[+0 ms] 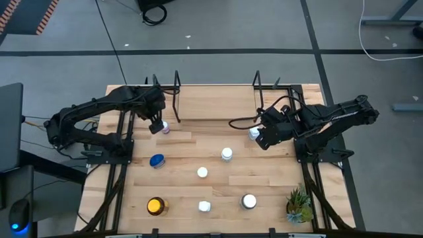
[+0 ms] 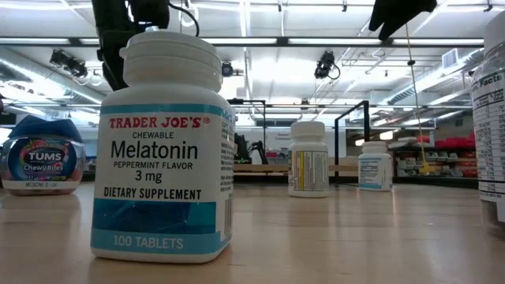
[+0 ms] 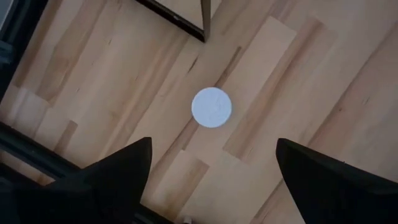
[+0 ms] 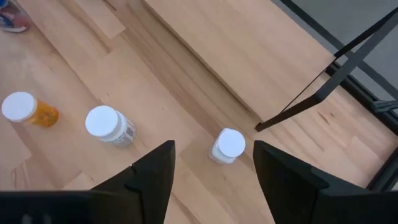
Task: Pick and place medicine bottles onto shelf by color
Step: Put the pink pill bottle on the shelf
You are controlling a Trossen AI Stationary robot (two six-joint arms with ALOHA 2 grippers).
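Note:
My left gripper (image 1: pixel 157 125) is open and hangs over a small white-capped bottle (image 1: pixel 165 129) that stands on the table by the shelf's left uprights. The left wrist view shows the bottle's round cap (image 3: pixel 211 107) from above, ahead of my open left gripper (image 3: pixel 212 144). My right gripper (image 1: pixel 259 137) is open beside another white-capped bottle (image 1: pixel 253 132) near the shelf's right uprights. In the right wrist view this bottle (image 4: pixel 229 146) stands upright just ahead of the gap of my open right gripper (image 4: pixel 213 146). The shelf (image 1: pixel 218 102) is a light-wood board at the table's far side.
More bottles stand on the table: a blue-lidded one (image 1: pixel 156 160), white-capped ones (image 1: pixel 227 154) (image 1: pixel 202 172) (image 1: pixel 204 206) (image 1: pixel 248 201) and an amber one (image 1: pixel 156 206). A green potted plant (image 1: pixel 299 205) stands at the near right corner. Black shelf uprights (image 4: pixel 336 68) rise close to my right gripper.

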